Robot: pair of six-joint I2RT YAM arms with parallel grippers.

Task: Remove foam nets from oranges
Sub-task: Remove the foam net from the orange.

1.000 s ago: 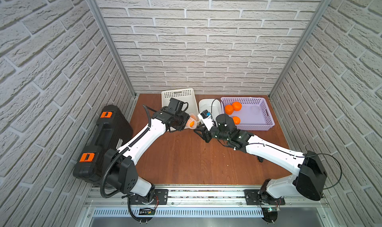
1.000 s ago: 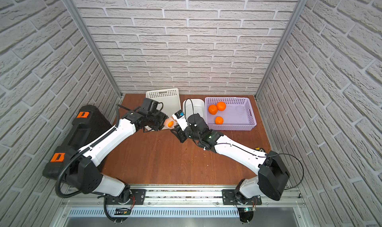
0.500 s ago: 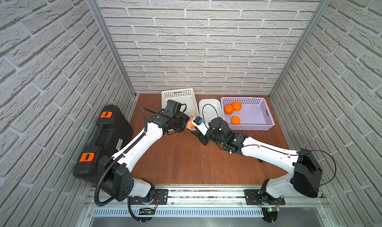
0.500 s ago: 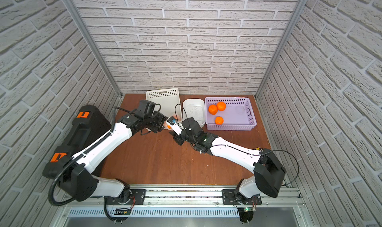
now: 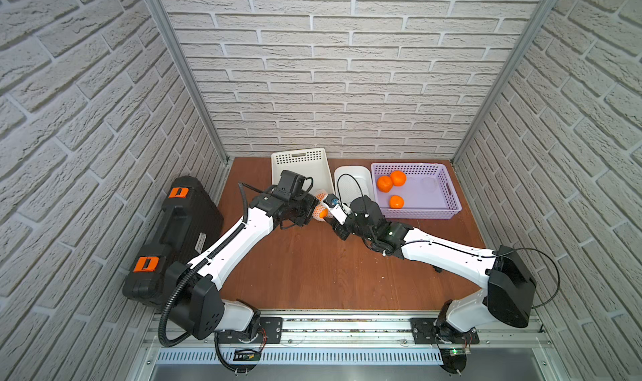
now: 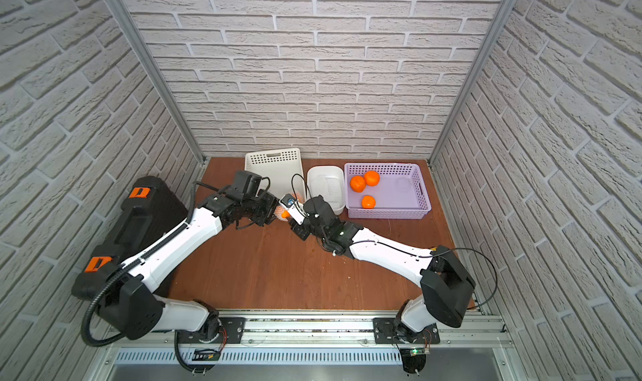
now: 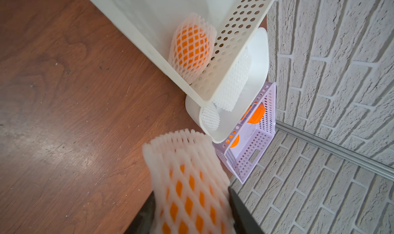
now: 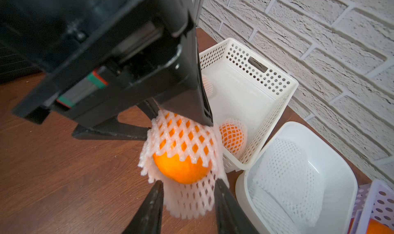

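Presently, the orange point(image 8: 181, 169) is being clamped by the left tool point(image 7: 191, 213), its foam net point(image 8: 187, 201) straddled by the parted right tool point(image 8: 188, 182).

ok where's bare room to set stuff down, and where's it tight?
Free: table from left claw and right claw out to the front rail; right half of the purple basket. Crowded: back edge, white basket, tub, purple basket side by side; both claws meet at the netted orange.

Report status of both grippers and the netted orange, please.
Left gripper shut on netted orange. Right gripper open, astride foam net loose end. White basket close behind.
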